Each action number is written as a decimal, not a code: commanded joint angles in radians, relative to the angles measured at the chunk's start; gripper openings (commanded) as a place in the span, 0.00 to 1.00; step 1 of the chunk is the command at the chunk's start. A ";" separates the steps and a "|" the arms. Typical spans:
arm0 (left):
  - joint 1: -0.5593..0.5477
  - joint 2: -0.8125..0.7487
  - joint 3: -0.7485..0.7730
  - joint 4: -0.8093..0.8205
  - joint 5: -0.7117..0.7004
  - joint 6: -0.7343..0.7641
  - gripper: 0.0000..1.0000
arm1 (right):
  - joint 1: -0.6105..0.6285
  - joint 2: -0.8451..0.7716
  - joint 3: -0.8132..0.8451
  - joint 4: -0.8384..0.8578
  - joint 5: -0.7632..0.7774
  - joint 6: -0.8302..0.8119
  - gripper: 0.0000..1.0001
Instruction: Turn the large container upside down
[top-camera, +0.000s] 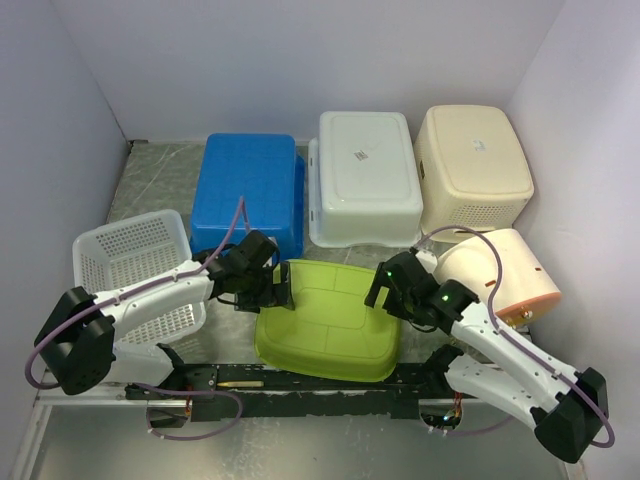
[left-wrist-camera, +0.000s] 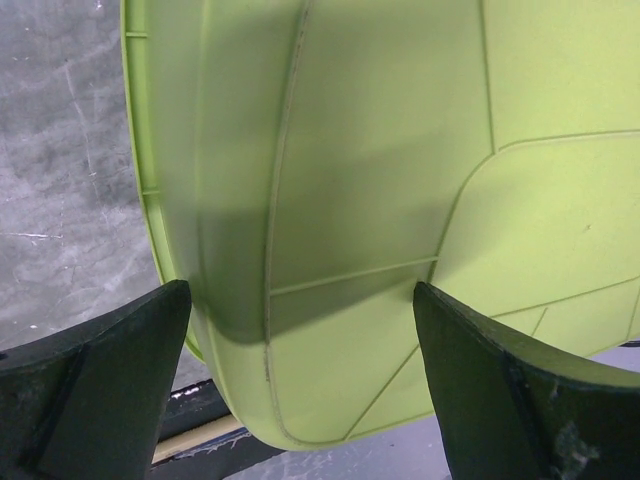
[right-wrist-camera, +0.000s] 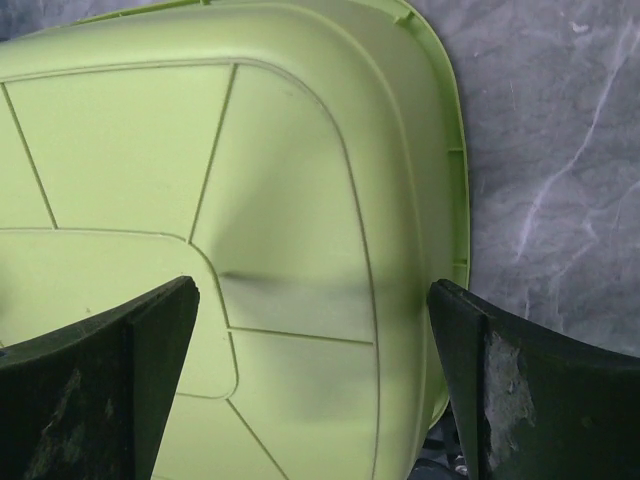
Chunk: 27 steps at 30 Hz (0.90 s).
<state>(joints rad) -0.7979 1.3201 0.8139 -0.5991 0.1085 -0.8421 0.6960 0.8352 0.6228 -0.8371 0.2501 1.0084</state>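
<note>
Green tub (top-camera: 330, 322) lies bottom-up at 6 o'clock on the table (top-camera: 150, 170), its near edge hanging over the base rail (top-camera: 300, 381). Left pincer (top-camera: 284, 292) is at the tub's 10 o'clock corner, fingers spread wide, and its wrist view shows the ribbed base between them. Right pincer (top-camera: 377, 291) is at 2 o'clock, spread just as wide above the rim. Neither is pinching anything. Along the back from 11 to 1 o'clock are a blue bin (top-camera: 250, 190), a white bin (top-camera: 365, 175) and a cream bin (top-camera: 472, 165), all inverted. Mesh basket (top-camera: 130, 255) is at 9 o'clock, peach pot (top-camera: 505, 272) at 3.
</note>
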 joint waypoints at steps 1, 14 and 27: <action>-0.067 0.047 -0.022 0.143 0.124 -0.034 1.00 | -0.024 0.047 0.048 0.123 -0.059 -0.073 1.00; -0.098 0.163 0.033 0.250 0.113 -0.040 1.00 | -0.051 0.190 0.162 0.233 -0.047 -0.123 1.00; -0.141 0.258 0.100 0.256 0.108 -0.019 0.99 | -0.053 0.227 0.303 0.259 0.120 -0.198 1.00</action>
<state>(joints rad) -0.9199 1.5642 0.9245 -0.3408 0.2142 -0.8726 0.6418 1.0622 0.8864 -0.6334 0.3580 0.8551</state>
